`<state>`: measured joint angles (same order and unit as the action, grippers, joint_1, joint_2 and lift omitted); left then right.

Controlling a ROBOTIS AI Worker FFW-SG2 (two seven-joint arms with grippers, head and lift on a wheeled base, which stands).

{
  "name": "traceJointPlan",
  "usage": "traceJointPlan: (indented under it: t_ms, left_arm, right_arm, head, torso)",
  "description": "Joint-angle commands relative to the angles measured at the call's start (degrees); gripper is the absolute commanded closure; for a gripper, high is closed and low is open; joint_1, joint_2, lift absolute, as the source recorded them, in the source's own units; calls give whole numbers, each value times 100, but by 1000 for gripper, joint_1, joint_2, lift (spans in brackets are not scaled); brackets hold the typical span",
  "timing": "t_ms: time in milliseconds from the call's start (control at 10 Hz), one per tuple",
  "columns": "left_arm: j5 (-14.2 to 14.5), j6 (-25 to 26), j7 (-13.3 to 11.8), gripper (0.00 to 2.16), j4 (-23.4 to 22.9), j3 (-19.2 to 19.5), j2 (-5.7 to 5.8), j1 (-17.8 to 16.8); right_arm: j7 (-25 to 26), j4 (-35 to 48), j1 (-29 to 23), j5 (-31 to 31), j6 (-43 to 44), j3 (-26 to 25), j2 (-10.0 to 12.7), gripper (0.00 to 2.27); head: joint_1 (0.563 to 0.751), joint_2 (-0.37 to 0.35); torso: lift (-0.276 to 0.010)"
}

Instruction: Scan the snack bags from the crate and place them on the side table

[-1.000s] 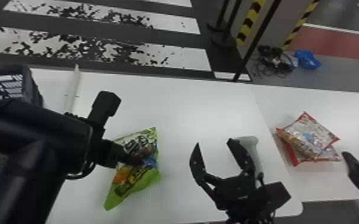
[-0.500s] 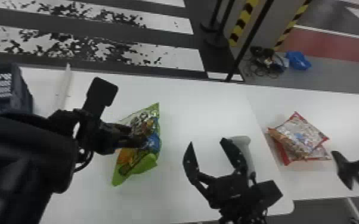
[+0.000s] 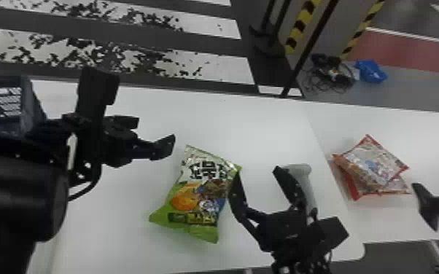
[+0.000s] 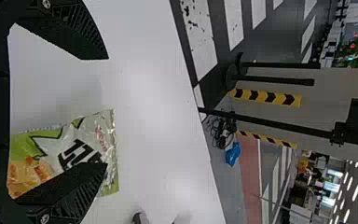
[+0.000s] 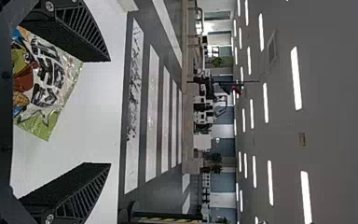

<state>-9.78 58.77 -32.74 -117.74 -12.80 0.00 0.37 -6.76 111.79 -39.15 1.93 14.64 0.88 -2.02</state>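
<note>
The green snack bag (image 3: 197,193) is shiny, puffy plastic with crinkly ends and an orange and white print. It lies on the smooth white bench (image 3: 127,226), between the two arms. Two red and clear bags (image 3: 375,164) sit in a messy pile on the side bench (image 3: 426,145). A dark blue crate (image 3: 32,105) with holes in its side is at the left end, and a smooth gray thing (image 3: 308,182) stands by the right claw (image 3: 257,172). There is lots of bare white room past the green bag, up to the straight far edge. The left claw (image 3: 156,131) is wide open with nothing in it, near the bag's top. The right claw is wide open and empty too. One finger overlaps the bag's side in my view, but I can't tell if they touch.
</note>
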Motion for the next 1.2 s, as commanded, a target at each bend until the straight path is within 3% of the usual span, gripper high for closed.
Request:
traceJointPlan:
  t_ms: [0, 100, 400, 500, 700, 900, 1100]
  left_arm:
    - [222, -414, 75, 33, -188, 375, -15, 218]
    - [363, -819, 83, 33, -311, 700, -15, 411]
    - [996, -2770, 163, 39, -460, 1922, 44, 1114]
    - [1242, -3069, 224, 39, -460, 2309, 53, 1316]
    - [1585, -3473, 338, 53, -565, 2959, 53, 1747]
    - [1725, -3490, 444, 70, -847, 3328, 35, 2134]
    - [1822, -3490, 400, 70, -908, 3478, 26, 2292]
  right_arm:
    - [0, 0, 4, 0, -37, 0, -9, 76]
    - [0, 0, 4, 9, -54, -9, -9, 76]
    - [-27, 71, -5, 35, -248, 0, -9, 76]
    - [-44, 211, -40, 79, -476, 9, -9, 76]
    - [-97, 695, -154, 167, -1513, 0, -17, 76]
    - [-449, 1090, -154, 510, -2955, -114, -17, 80]
    - [-923, 1389, -31, 914, -4677, -325, -17, 80]
  head:
    - [695, -207]
    - [695, -197]
    - [695, -102]
    - [695, -53]
    - [695, 20]
    - [695, 119]
    - [695, 173]
  torso:
    - [-94]
    - [-94]
    - [-94]
    - [-94]
    - [-94]
    - [-94]
    - [-94]
